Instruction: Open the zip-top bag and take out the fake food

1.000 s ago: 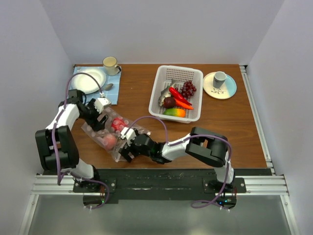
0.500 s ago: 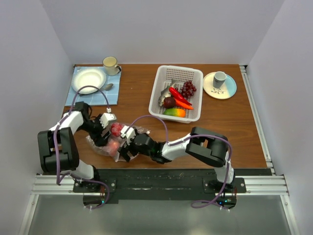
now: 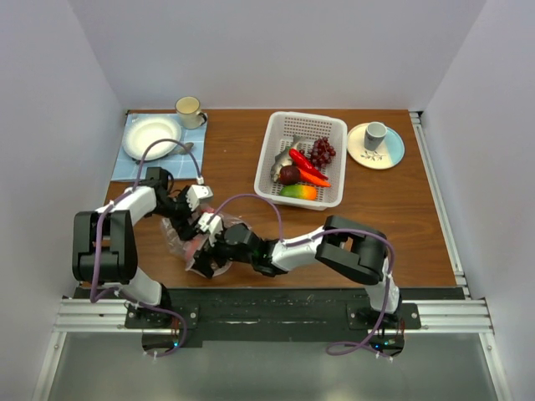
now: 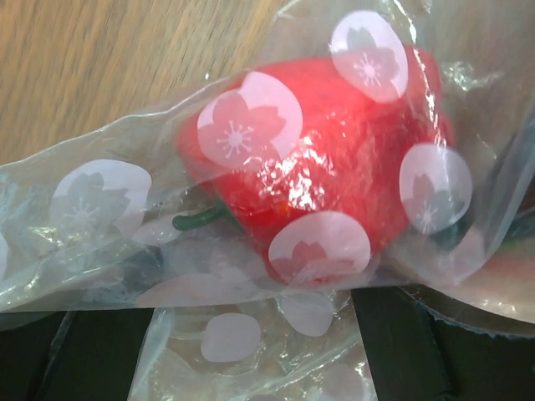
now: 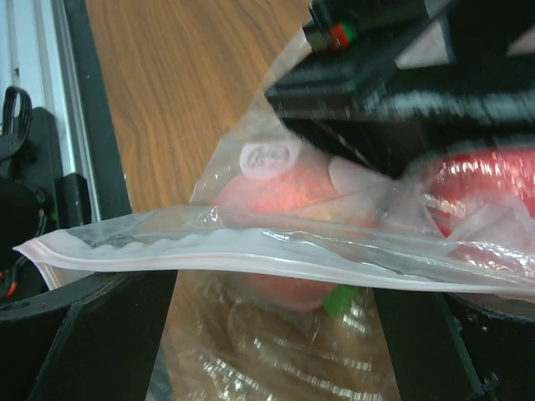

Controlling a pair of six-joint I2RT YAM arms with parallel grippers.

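Blurrily inside zip-top bag (image 4: pixel 92 209), fake food (image 4: pixel 334 192)

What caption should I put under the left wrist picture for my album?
A shiny red toy fruit inside a clear bag with pink flower dots, over a wooden table.

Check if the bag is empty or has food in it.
Not empty: the bag holds a red fruit and a pinkish fruit, visible through the plastic.
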